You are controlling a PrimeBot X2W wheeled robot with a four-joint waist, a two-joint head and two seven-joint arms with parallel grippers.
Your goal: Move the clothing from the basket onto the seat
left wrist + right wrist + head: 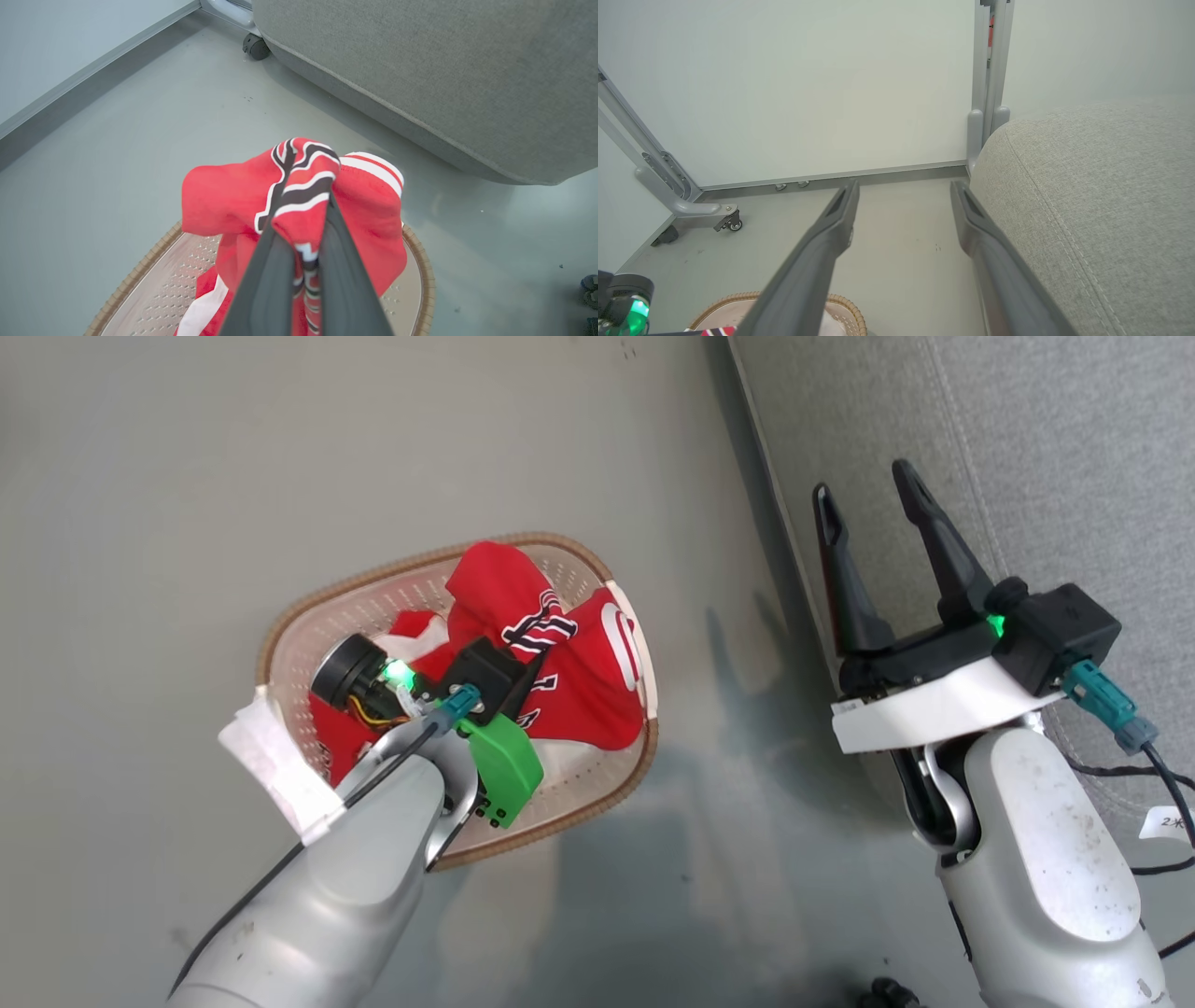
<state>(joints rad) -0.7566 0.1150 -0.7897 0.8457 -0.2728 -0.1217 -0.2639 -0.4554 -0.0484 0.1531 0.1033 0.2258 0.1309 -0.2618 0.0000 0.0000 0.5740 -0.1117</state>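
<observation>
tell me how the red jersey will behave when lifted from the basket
Likely floppy: the jersey bunches and droops around the left gripper. Probably light: thin cloth, one pinch holds it. Its trailing folds might drag on the basket rim.

Red clothing [588, 681] with white trim and black-and-white striped lettering lies in a cream perforated basket [373, 607] rimmed in woven brown, centre frame. A speckled grey seat [1055, 448] with a pale stitched seam fills the upper right. The floor [187, 476] is flat grey-green. A bright green plastic cover [504, 765] shows lower centre.
</observation>
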